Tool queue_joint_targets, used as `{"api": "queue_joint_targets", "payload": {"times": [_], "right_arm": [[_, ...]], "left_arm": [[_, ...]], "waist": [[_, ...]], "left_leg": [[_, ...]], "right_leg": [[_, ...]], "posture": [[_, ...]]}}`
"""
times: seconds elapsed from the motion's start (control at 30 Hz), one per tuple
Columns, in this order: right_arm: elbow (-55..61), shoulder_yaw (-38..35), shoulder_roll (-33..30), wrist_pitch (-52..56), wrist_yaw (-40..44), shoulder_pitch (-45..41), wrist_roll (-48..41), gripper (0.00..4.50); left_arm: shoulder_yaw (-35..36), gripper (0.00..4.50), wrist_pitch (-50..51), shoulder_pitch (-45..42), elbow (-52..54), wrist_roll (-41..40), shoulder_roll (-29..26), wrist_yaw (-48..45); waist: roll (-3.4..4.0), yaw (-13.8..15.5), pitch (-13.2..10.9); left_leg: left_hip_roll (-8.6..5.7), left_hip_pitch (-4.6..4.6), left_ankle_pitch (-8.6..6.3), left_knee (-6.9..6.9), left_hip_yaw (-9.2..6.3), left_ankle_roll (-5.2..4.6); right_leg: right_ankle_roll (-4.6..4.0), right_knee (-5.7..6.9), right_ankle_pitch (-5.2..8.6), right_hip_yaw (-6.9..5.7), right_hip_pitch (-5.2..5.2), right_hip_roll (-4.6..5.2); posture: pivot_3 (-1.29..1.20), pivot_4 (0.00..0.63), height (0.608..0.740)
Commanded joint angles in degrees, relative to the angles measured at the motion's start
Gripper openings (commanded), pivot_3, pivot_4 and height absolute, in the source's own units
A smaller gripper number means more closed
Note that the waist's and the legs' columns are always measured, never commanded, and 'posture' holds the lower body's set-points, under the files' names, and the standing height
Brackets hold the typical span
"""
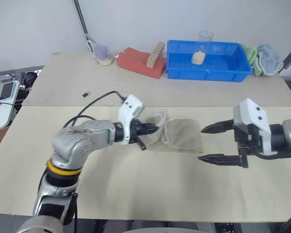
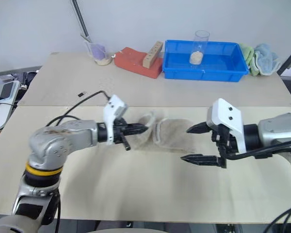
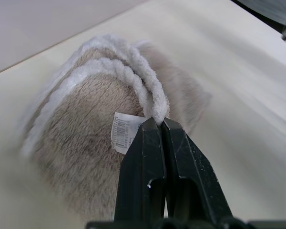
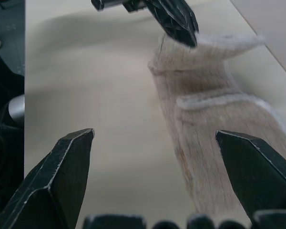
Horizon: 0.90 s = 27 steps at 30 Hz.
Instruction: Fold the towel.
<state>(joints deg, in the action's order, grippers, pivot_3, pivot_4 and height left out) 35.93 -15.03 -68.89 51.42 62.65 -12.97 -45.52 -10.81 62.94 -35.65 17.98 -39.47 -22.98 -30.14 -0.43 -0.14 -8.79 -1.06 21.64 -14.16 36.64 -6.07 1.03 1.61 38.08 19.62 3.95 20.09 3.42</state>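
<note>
1. On the left of the bench (image 1: 136, 194), our left hand (image 1: 153, 129) has its two black fingers pressed together on the white-edged rim of the towel (image 1: 182, 136). In the left wrist view we see them pinching that stitched edge just beside a small printed label (image 3: 123, 132).
2. At mid-bench the towel lies between our two hands, its left part lifted and curled over toward the right, while its right part rests flat on the surface. It is beige-grey and already looks bunched into more than one layer.
3. We judge the step in hand to be the fold itself: the pinched edge is being carried across the flat part, and the fold is not yet laid down.
4. On the right, our right hand (image 1: 222, 143) hangs just beside the towel's right end with its fingers spread wide, gripping nothing.
5. The next move, as we read it, calls for bringing the held edge over until it meets the far edge, setting it down squarely, and only then letting go; the right hand could steady the flat part so the cloth does not drag along.
</note>
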Motion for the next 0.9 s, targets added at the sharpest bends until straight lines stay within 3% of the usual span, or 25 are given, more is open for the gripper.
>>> {"api": "queue_joint_targets", "payload": {"times": [0.03, 0.17, 0.37, 0.47, 0.7, 0.77, 0.9], "right_arm": [[3.0, -5.5, -1.1, 1.4, -0.5, 2.1, -1.8, 4.50], [6.0, -9.9, -0.7, 3.8, -2.3, 5.8, -3.4, 4.50], [8.2, -14.8, -0.3, 6.0, -4.4, 9.5, -4.9, 4.50], [8.8, -16.7, -0.2, 6.4, -5.1, 11.1, -5.2, 4.50], [7.4, -18.0, 0.5, 5.4, -7.3, 12.4, -3.8, 4.50], [6.6, -17.0, 1.0, 5.0, -9.3, 11.9, -2.6, 4.50], [4.7, -13.2, 3.9, 4.2, -14.9, 11.0, 0.8, 4.50]], "left_arm": [[-5.4, 0.05, -8.7, -4.0, -6.1, 5.3, 4.9, -2.8], [-10.7, 0.05, -13.8, -7.0, -12.1, 9.1, 14.2, -3.7], [-14.3, 0.05, -18.8, -6.8, -16.1, 13.7, 18.3, -6.4], [-13.9, 0.86, -20.8, -7.0, -17.7, 15.6, 18.7, -6.5], [-10.7, 4.33, -21.5, -6.4, -13.1, 13.9, 16.1, -11.8], [-7.5, 4.45, -21.0, -6.5, -10.1, 11.0, 13.8, -14.9], [-0.9, 4.45, -21.1, -6.8, -5.5, 4.7, 4.3, -25.4]], "waist": [[-0.03, 0.1, 0.0], [-0.18, 0.5, -0.1], [-0.15, 0.3, -0.1], [-0.10, 0.1, -0.1], [-0.10, 0.3, -0.1], [-0.08, 0.2, -0.1], [-0.04, -0.4, 0.0]], "left_leg": [[-0.01, 0.03, 0.01, 0.01, 0.00, 0.01], [-0.04, 0.21, 0.01, 0.14, 0.00, 0.01], [-0.04, 0.35, 0.02, 0.16, 0.04, 0.01], [-0.01, 0.34, 0.03, 0.16, 0.06, -0.01], [-0.05, 0.31, 0.04, 0.20, 0.05, 0.00], [-0.02, 0.30, 0.05, 0.20, 0.05, 0.00], [0.03, 0.21, 0.06, 0.19, 0.04, 0.01]], "right_leg": [[0.00, -0.01, 0.00, 0.00, 0.00, 0.00], [0.01, -0.04, -0.01, 0.00, 0.01, 0.01], [0.02, 0.00, -0.01, 0.03, 0.01, -0.01], [0.02, 0.01, -0.01, 0.05, 0.00, -0.04], [0.03, -0.02, -0.01, 0.03, -0.01, -0.01], [0.03, 0.00, -0.01, 0.04, 0.01, -0.02], [0.03, 0.02, -0.01, 0.03, 0.01, -0.06]], "posture": [[0.00, 0.150, 0.740], [0.00, 0.150, 0.740], [0.00, 0.150, 0.740], [0.00, 0.150, 0.740], [0.00, 0.150, 0.740], [0.00, 0.150, 0.740], [0.00, 0.150, 0.740]]}}
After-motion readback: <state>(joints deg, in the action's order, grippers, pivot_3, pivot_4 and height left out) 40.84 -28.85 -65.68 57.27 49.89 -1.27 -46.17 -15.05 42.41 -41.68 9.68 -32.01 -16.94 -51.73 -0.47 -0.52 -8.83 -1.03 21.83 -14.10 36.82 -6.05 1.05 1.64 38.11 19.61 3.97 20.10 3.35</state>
